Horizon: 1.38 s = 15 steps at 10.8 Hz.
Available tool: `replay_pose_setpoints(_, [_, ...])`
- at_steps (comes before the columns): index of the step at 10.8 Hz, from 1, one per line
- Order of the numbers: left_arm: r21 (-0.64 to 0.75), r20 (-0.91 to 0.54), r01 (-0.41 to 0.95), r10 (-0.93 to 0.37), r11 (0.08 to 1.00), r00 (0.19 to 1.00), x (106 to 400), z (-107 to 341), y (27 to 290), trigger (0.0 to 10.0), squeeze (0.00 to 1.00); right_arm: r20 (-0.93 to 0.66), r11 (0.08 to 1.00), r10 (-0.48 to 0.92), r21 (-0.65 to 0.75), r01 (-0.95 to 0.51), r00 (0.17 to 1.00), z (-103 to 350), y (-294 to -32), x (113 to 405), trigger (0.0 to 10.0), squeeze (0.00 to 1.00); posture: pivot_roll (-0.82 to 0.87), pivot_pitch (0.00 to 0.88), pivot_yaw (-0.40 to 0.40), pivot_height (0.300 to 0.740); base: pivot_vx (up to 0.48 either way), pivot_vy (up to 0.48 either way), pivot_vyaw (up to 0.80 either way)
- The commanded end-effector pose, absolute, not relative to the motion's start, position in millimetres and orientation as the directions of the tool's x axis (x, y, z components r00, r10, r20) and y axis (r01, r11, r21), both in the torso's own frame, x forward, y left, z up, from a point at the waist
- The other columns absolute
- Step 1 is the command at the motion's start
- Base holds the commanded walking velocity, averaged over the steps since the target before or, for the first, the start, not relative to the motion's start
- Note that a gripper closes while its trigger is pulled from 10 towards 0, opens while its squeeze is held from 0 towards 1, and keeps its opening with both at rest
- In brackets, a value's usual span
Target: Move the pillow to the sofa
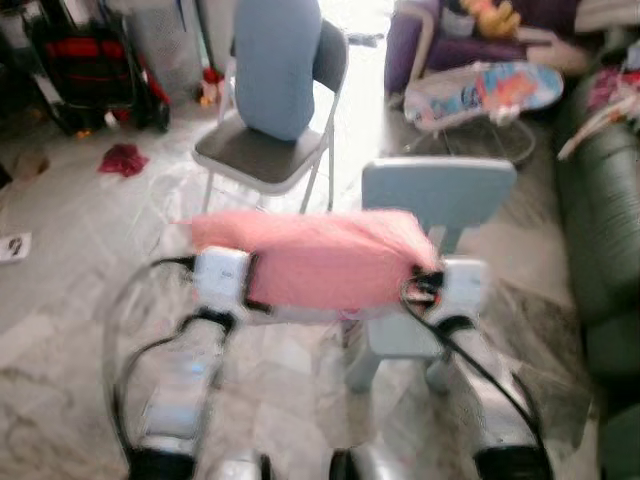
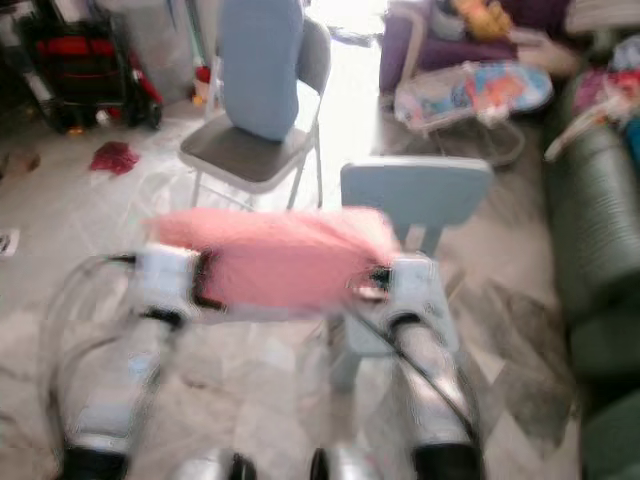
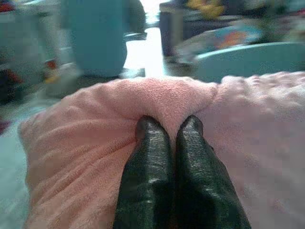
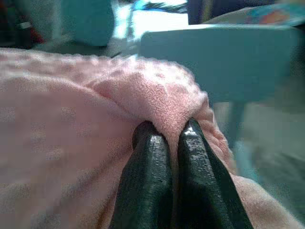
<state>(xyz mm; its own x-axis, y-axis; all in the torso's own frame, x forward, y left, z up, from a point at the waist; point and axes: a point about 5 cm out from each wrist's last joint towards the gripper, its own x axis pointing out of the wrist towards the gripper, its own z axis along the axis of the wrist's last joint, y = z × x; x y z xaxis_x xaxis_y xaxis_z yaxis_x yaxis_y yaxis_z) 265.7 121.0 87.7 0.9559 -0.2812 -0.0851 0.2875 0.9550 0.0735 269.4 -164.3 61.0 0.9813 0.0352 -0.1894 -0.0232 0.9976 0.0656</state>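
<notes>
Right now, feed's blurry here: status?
Left gripper and right gripper shut on pillow, carried. Blue chair ahead; sofa to the right.

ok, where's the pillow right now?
The pink pillow is held up at centre, pinched between left gripper and right gripper, before the small blue chair.

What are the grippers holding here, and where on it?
The pink pillow, pinched by folds of fabric at its two ends: left gripper on one, right gripper on the other.

Fuzzy pink fleece pillow [image 1: 320,262], glossy black left pincer [image 3: 169,125], polished marble-look floor [image 1: 80,300], matt plastic chair [image 1: 438,195]
</notes>
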Motion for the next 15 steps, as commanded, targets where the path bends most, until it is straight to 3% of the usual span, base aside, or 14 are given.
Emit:
replay_pose_setpoints(1, [0.071, -0.056, 0.316, -0.313, 0.946, 0.948, 269.1, 94.2, 121.6, 10.0, 0.0, -0.157, 0.997, 0.031, 0.07, -0.021, 0.987, 68.4, -163.3, 273.4, 10.0, 0.0, 0.0, 0.05, -0.069, 0.74, 0.0, 0.0, -0.8])
replay_pose_setpoints(7, [0.232, -0.118, 0.412, -0.395, 0.881, 0.911, 267.5, 87.8, 134.0, 10.0, 0.0, -0.169, 0.996, -0.04, 0.067, 0.052, 0.985, 61.0, -170.2, 260.0, 10.0, 0.0, -0.03, 0.078, -0.014, 0.74, 0.0, 0.0, -0.8])
replay_pose_setpoints(8, [0.32, -0.101, 0.466, -0.46, 0.825, 0.882, 268.3, 91.5, 126.3, 10.0, 0.0, -0.159, 0.995, -0.042, 0.088, 0.056, 0.986, 58.8, -169.8, 256.2, 10.0, 0.0, -0.02, 0.078, -0.006, 0.74, 0.0, 0.0, 0.0])
replay_pose_setpoints(12, [0.385, -0.071, 0.513, -0.529, 0.768, 0.845, 281.5, 101.8, 113.8, 10.0, 0.0, -0.128, 0.99, -0.11, 0.072, 0.119, 0.986, 59.0, -173.5, 253.1, 10.0, 0.0, -0.07, 0.077, 0.076, 0.74, 0.0, 0.0, 0.0])
replay_pose_setpoints(15, [0.432, -0.041, 0.486, -0.522, 0.76, 0.852, 291.8, 103.0, 112.7, 10.0, 0.0, -0.116, 0.991, -0.116, 0.046, 0.122, 0.986, 58.6, -174.9, 252.0, 10.0, 0.0, -0.08, 0.076, 0.051, 0.74, 0.0, 0.0, 0.0])
